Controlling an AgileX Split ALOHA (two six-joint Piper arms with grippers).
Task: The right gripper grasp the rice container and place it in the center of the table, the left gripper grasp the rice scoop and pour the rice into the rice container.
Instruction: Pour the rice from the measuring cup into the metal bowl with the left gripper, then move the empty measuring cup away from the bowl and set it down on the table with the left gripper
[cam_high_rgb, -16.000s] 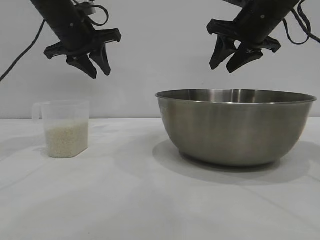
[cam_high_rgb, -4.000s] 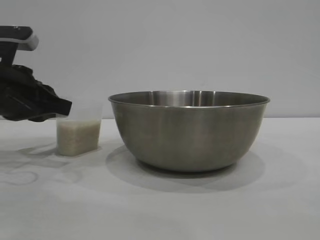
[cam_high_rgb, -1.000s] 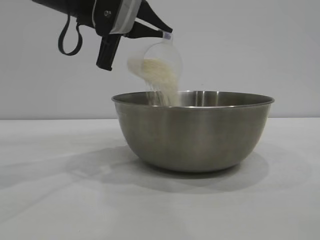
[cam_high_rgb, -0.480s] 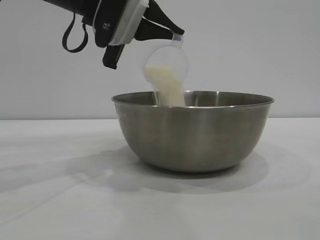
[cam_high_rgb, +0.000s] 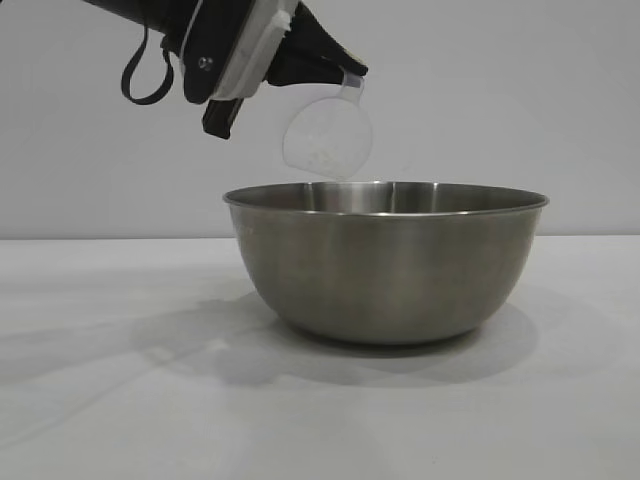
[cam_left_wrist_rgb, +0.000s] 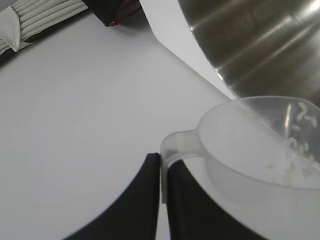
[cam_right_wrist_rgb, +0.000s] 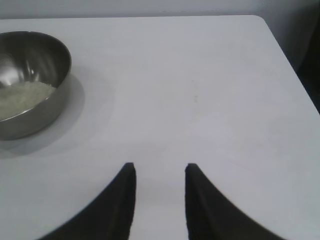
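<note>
The steel rice container (cam_high_rgb: 385, 262) stands on the white table (cam_high_rgb: 120, 400) near its middle. My left gripper (cam_high_rgb: 345, 75) is shut on the handle of the clear rice scoop (cam_high_rgb: 326, 137), held tipped over the container's left rim. Only a few grains of rice (cam_left_wrist_rgb: 300, 150) cling inside the scoop (cam_left_wrist_rgb: 260, 145); its handle sits between my left gripper's fingertips (cam_left_wrist_rgb: 163, 167). In the right wrist view the container (cam_right_wrist_rgb: 30, 82) holds a bed of rice (cam_right_wrist_rgb: 22, 97). My right gripper (cam_right_wrist_rgb: 157, 170) is open and empty over bare table, well away from the container, and is out of the exterior view.
The table's corner and edge (cam_right_wrist_rgb: 280, 45) lie beyond my right gripper. A dark object with a red line (cam_left_wrist_rgb: 117, 12) and a grey ribbed thing (cam_left_wrist_rgb: 35, 17) sit past the table in the left wrist view.
The stream of rice from the scoop into the container has stopped and the scoop has emptied to a few grains. The left gripper and scoop have hardly moved in the last half second.
</note>
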